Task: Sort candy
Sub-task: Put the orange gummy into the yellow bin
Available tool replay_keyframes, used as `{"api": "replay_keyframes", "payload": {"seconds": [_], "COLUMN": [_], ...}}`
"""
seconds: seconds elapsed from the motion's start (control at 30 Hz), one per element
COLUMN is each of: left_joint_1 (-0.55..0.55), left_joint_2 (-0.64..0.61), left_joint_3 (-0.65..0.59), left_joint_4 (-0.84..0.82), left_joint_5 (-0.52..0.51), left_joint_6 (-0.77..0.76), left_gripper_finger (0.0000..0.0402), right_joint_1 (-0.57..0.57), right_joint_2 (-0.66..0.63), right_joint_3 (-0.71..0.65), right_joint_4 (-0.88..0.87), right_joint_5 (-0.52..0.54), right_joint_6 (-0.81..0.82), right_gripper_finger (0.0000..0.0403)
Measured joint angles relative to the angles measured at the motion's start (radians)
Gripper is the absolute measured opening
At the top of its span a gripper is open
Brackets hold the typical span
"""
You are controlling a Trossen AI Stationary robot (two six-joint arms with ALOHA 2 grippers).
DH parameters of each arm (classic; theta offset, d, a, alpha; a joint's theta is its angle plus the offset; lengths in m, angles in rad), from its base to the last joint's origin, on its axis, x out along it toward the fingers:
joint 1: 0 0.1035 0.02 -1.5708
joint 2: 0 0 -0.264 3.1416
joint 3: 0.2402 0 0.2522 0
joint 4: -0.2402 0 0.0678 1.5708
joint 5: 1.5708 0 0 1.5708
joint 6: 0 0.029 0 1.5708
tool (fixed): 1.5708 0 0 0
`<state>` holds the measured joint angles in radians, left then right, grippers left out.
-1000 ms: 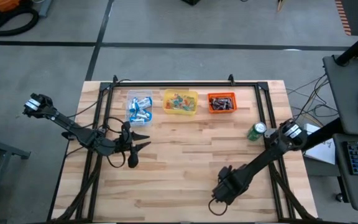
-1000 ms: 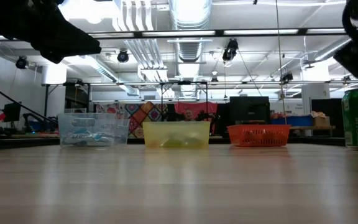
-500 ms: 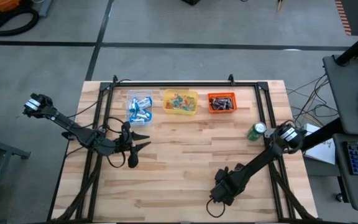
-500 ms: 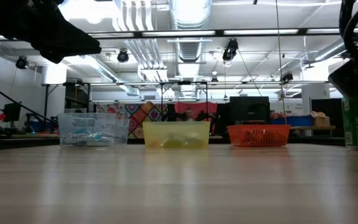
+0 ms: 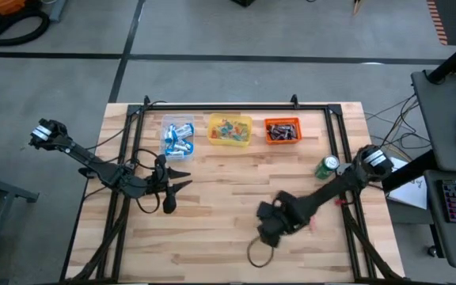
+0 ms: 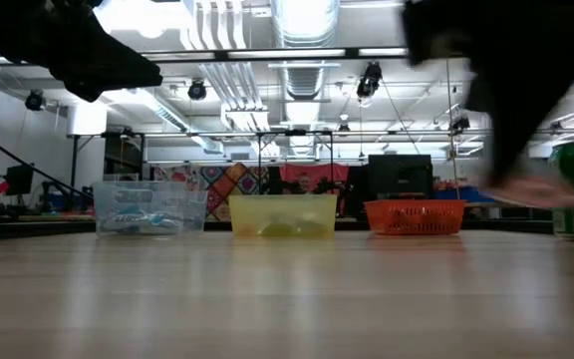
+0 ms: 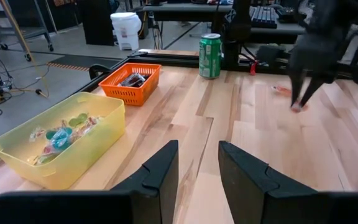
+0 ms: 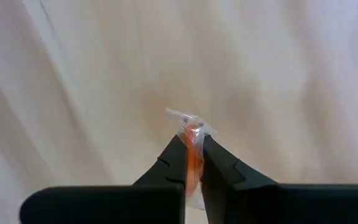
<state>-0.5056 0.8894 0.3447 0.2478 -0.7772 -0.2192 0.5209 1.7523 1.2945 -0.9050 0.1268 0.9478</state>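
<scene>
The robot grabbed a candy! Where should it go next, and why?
Probably toward the yellow tub. The right end effector is shut on a small orange candy above the table, and that tub holds small sweets in several colours.

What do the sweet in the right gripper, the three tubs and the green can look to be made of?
Sweet in the right gripper: orange candy in clear crinkly film, glossy, twisted end. Clear tub and yellow tub: translucent, smooth, likely plastic. Orange tub: slotted opaque walls, likely plastic. Green can: shiny rim, probably printed aluminium.
</scene>
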Motion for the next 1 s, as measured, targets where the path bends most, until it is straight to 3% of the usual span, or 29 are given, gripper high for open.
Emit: {"api": "replay_keyframes", "payload": {"seconds": [0.2,0.33,0.5,0.7,0.77,1.0], "left_joint_1": [0.000,0.000,0.002,0.002,0.002,0.002], "left_joint_2": [0.000,0.000,0.000,0.000,0.000,0.000], "left_joint_3": [0.000,0.000,0.000,0.000,0.000,0.000], "left_joint_4": [0.006,0.006,0.015,0.055,0.063,0.080], "left_joint_5": [0.000,-0.001,-0.002,-0.002,-0.002,-0.012], "left_joint_6": [0.000,0.000,0.000,0.000,0.000,-0.004], "left_gripper_finger": [0.0098,0.0098,0.0098,0.0098,0.0098,0.0098], "right_joint_1": [-0.160,-0.330,-0.591,-0.866,-0.900,-0.905], "right_joint_2": [-0.019,-0.019,-0.015,0.042,0.067,0.099], "right_joint_3": [0.000,0.000,-0.004,-0.006,-0.007,-0.007], "right_joint_4": [0.366,0.658,0.982,1.071,1.071,1.075], "right_joint_5": [0.384,0.481,0.369,0.035,-0.040,-0.049], "right_joint_6": [-0.462,-0.795,-0.971,-0.818,-0.794,-0.827], "right_gripper_finger": [0.0013,0.0013,0.0013,0.0013,0.0013,0.0013]}}
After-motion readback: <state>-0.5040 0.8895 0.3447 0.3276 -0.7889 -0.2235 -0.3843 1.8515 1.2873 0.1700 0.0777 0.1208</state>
